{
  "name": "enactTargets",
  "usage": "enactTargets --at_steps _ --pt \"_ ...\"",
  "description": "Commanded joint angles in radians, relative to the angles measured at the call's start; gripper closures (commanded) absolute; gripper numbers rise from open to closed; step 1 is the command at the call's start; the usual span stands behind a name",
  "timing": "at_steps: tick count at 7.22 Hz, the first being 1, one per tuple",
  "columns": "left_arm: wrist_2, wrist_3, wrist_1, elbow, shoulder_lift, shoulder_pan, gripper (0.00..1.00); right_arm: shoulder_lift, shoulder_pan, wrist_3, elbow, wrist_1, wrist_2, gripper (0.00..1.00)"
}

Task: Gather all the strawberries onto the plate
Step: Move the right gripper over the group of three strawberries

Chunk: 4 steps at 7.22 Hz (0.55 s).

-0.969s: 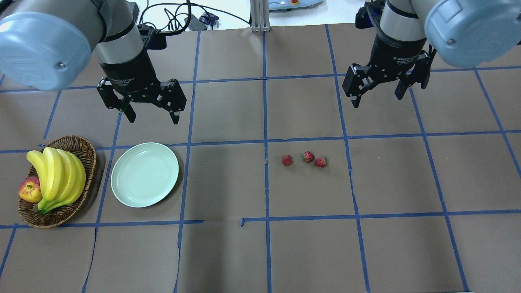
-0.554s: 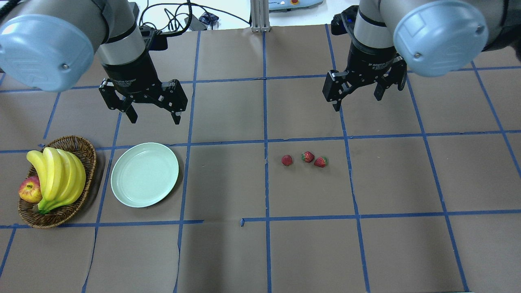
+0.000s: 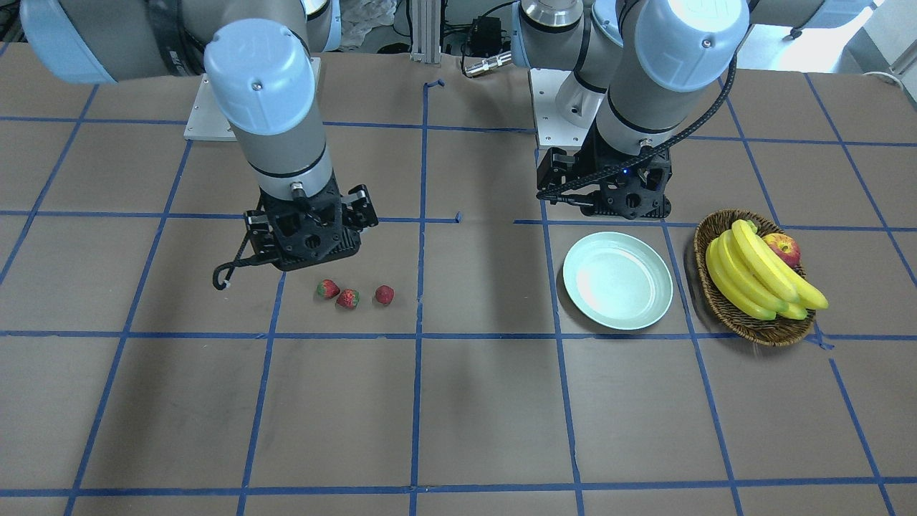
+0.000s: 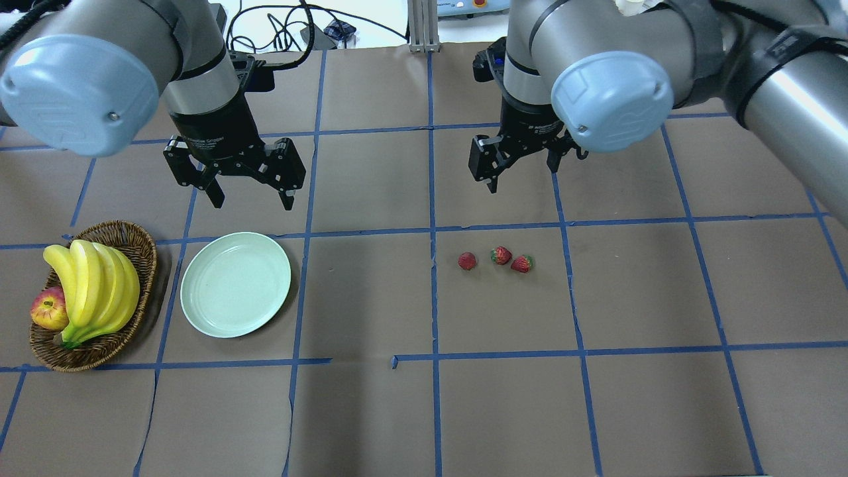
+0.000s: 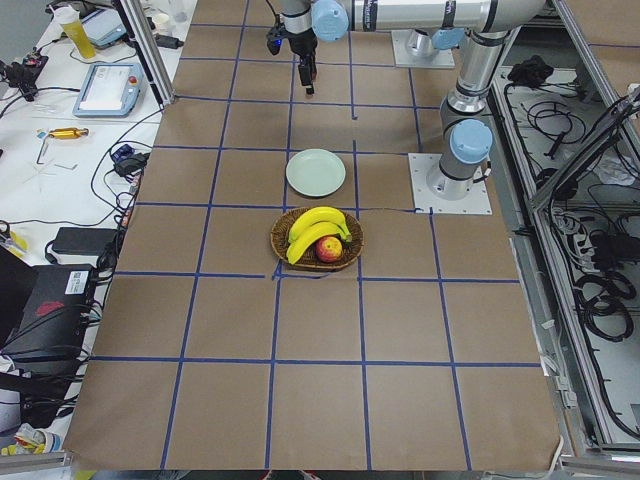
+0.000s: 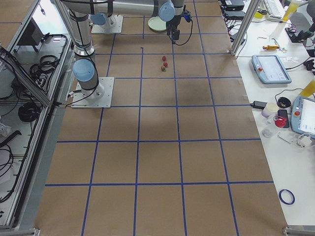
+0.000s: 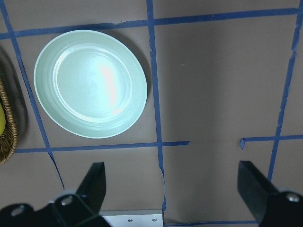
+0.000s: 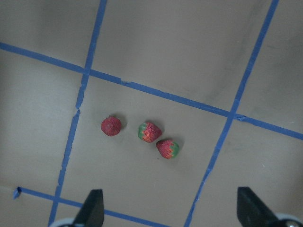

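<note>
Currently, three strawberries [image 4: 501, 255] are seen lying in a short row on the brown paper-covered table [image 4: 371, 411], well apart from the plate [image 4: 235, 283], on the side of the plate turned away from the basket [image 4: 147, 260]. Two of them lie nearly touching, with green tops showing. The third, the one nearest the plate, is set slightly apart from the pair.

The right gripper [image 4: 522, 173] is held above the table, well apart from the plate on the strawberries' side and a little farther from the robot than the fruit. Its fingers are spread wide, and in the right wrist view the three strawberries are framed between the two fingertips.

The left gripper [image 4: 253, 199] is held above the table at the plate's rim on the strawberries' side, its fingers likewise spread wide.

The basket, brown and woven, is placed just beside the plate. A bunch of yellow bananas [image 4: 99, 285] and a red-yellow apple [image 4: 48, 310] are carried in it.
</note>
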Motion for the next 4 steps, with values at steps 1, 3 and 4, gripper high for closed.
enactTargets --at_steps 1,3,4 --pt "-0.004 -0.001 0.004 -0.005 -0.002 0.000 0.00 0.099 0.069 0.071 0.003 -0.106 0.034 0.00" --pt "-0.004 -0.002 0.004 -0.006 -0.014 0.000 0.00 0.150 0.077 0.066 0.006 -0.132 0.037 0.06" --pt "-0.006 -0.002 0.004 -0.006 -0.018 0.000 0.00 0.165 0.077 0.057 0.008 -0.131 0.035 0.07"
